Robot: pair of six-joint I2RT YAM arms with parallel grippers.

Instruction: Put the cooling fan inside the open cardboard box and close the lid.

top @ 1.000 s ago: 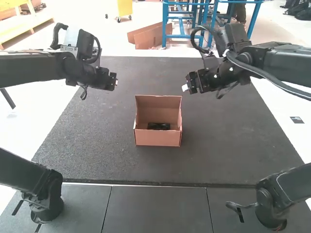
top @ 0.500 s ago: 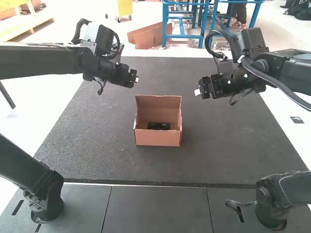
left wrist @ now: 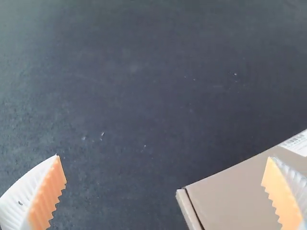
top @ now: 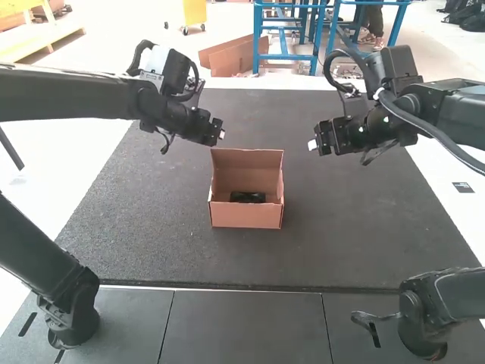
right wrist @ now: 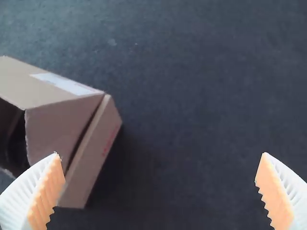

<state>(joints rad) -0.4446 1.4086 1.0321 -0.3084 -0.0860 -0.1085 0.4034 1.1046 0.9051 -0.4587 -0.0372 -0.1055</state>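
Observation:
An open cardboard box point(top: 246, 199) stands in the middle of the black mat point(top: 151, 212), its lid flap point(top: 247, 161) upright at the back. The black cooling fan point(top: 248, 197) lies inside it. My left gripper point(top: 218, 133) hangs open just behind the lid's left corner; the left wrist view shows that corner of the box point(left wrist: 240, 191) under its ribbed fingers point(left wrist: 43, 191). My right gripper point(top: 313, 144) hangs open to the right of the lid, holding nothing. The box's side and flap point(right wrist: 62, 139) show in the right wrist view beside its fingers point(right wrist: 276, 191).
The black mat covers most of the table, with bare room on all sides of the box. A seam point(top: 250, 287) crosses the table near the front edge. Both arm bases point(top: 64, 311) stand at the front corners.
My left gripper has swung right and forward, from the far left to just behind the lid's left corner. My right gripper has drifted right and slightly lower. The box and fan have not moved.

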